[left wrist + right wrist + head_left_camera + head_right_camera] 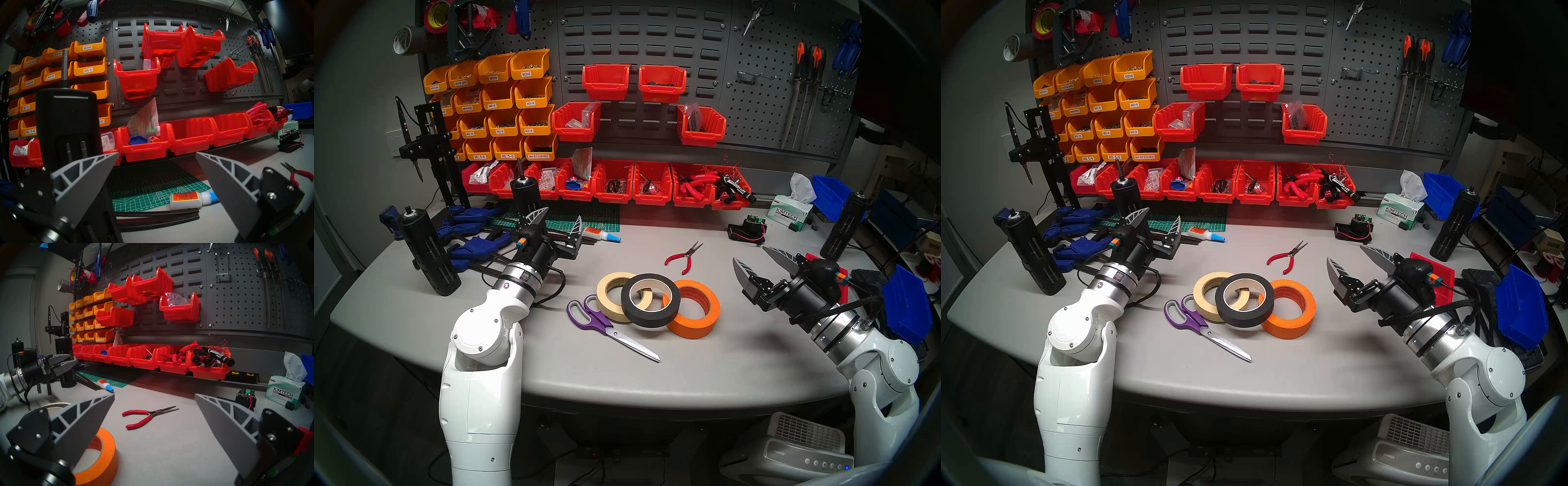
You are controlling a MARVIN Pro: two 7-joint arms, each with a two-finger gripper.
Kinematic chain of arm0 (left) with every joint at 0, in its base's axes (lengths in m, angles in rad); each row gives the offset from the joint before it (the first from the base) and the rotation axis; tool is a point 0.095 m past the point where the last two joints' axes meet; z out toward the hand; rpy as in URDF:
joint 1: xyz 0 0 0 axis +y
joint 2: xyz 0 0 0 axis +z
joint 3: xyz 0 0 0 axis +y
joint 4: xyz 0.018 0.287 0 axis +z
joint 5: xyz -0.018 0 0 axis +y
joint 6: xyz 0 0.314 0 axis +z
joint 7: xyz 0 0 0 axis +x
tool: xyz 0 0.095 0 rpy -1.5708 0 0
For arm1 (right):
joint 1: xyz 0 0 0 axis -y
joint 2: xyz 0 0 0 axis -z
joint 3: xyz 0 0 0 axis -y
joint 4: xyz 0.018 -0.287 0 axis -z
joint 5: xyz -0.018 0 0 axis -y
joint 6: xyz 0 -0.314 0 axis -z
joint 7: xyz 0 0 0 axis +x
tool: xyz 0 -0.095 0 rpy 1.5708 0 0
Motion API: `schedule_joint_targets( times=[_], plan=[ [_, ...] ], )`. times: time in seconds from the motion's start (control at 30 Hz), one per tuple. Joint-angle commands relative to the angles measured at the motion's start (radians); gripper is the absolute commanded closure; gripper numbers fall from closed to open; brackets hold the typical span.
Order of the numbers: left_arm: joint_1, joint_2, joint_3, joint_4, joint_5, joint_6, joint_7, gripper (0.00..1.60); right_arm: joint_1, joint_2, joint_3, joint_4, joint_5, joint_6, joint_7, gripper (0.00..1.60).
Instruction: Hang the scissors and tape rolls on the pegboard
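Nothing hung yet. Black roll (650,300) as landmark: propped on cream roll (617,296) to its left and orange roll (693,309) to its right, so top one likely lifts first. Scissors (608,326) flat on table (415,305) just left of it. Pegboard (765,108) far behind, double hook (745,77) free. Left tool (558,220) and right tool (758,263) both wide, empty, flanking the pile.
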Motion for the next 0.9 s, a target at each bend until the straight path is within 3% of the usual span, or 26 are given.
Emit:
schedule_joint_targets(
  times=[0.0, 0.4, 0.87],
  plan=[
    [0.0, 0.0, 0.0, 0.0, 0.0, -0.002, 0.0, 0.0, 0.003, 0.0, 0.0, -0.022, 0.0, -0.003, 0.001, 0.0],
    [0.0, 0.0, 0.0, 0.0, 0.0, -0.001, 0.0, 0.0, -0.025, 0.047, -0.034, -0.073, 0.007, 0.03, 0.07, 0.0],
    [0.0, 0.0, 0.0, -0.001, 0.0, 0.0, 0.0, 0.0, 0.083, 0.122, -0.127, -0.073, 0.006, 0.103, 0.109, 0.0]
  ],
)
